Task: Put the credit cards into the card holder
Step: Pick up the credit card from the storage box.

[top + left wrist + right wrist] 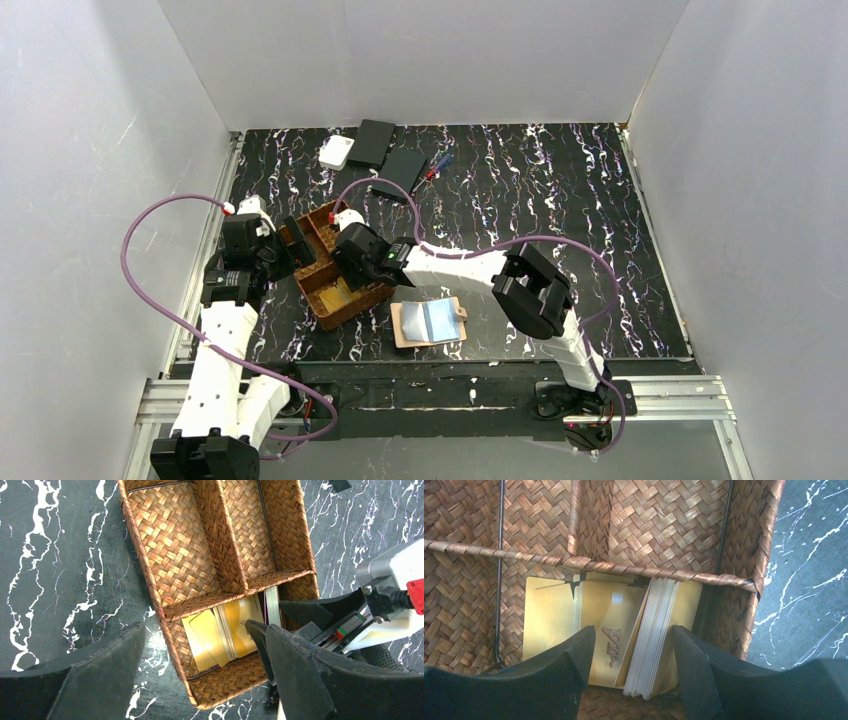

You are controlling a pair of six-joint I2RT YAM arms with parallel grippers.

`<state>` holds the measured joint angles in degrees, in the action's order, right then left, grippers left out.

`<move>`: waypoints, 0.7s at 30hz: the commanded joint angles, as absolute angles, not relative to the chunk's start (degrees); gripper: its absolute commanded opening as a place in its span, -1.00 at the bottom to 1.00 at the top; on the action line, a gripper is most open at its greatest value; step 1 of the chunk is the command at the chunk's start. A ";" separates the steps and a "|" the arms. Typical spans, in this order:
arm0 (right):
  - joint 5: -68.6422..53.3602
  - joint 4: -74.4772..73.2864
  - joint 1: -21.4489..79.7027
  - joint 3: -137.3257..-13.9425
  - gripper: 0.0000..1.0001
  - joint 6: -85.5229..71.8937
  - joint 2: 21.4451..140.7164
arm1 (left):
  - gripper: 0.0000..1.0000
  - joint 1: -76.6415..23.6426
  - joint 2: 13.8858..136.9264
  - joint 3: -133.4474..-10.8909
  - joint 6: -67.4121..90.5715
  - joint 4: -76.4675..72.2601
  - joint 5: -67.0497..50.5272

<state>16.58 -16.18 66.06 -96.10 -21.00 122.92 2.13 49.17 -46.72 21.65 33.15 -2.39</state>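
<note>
Right gripper, fingers apart, straddled the credit cards I wanted, stack edges running along the jaws; left gripper gaped wide over the woven tray.

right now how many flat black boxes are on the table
2. The far black box lies at the back, right of the white box; the near black box lies just in front, slightly right; the arms may hide more.

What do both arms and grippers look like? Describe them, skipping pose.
Left arm and right arm: white shells, black joint blocks, a purple cable looping along each. Fingers are matte black and wedge-shaped. A red connector shows on the right wrist.
</note>
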 commanded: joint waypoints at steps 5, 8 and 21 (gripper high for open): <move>14.91 -14.32 66.01 -98.30 0.06 -22.91 124.10 | 0.79 2.20 48.28 -46.57 21.45 33.92 -2.26; 13.75 -13.16 66.01 -97.77 -0.10 -23.25 123.52 | 0.79 2.20 48.31 -46.55 21.48 33.84 -2.38; 15.38 -11.43 66.01 -96.44 -0.69 -23.07 120.41 | 0.79 2.20 48.70 -46.41 21.46 33.60 -3.47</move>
<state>14.87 -12.29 65.67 -96.25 -22.40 123.15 2.13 49.17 -46.70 21.65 33.12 -2.76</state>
